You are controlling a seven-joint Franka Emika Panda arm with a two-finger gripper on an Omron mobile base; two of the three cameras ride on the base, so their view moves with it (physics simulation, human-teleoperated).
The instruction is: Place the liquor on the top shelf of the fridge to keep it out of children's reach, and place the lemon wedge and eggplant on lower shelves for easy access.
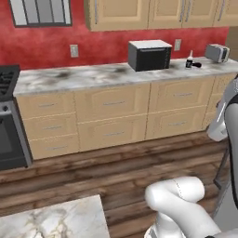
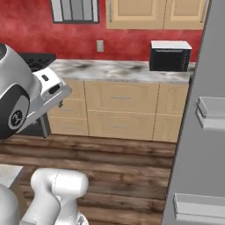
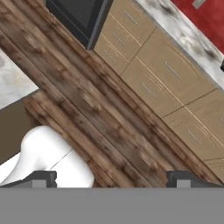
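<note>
Marbled grey counter (image 1: 93,76) bears the square-shouldered liquor (image 1: 189,61); the tool (image 3: 111,179) gapes wide over plank flooring (image 3: 100,109).

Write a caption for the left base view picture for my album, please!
Robot kitchen: a tiny liquor bottle beside the eggplant on the marble counter, between a black microwave and toaster.

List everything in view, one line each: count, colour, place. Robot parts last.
liquor: one, dark bottle, pale cap, on the counter right of the microwave
eggplant: one, dark, lying beside the bottle
microwave: one, black and white, on the counter
toaster: one, silver, counter's right end
counter: one, marbled grey, over tan drawers
stove: one, black, left of the counter
fridge: one, grey door with white bins, right edge
gripper: one, dark tips, jaws apart over the wooden floor
</note>
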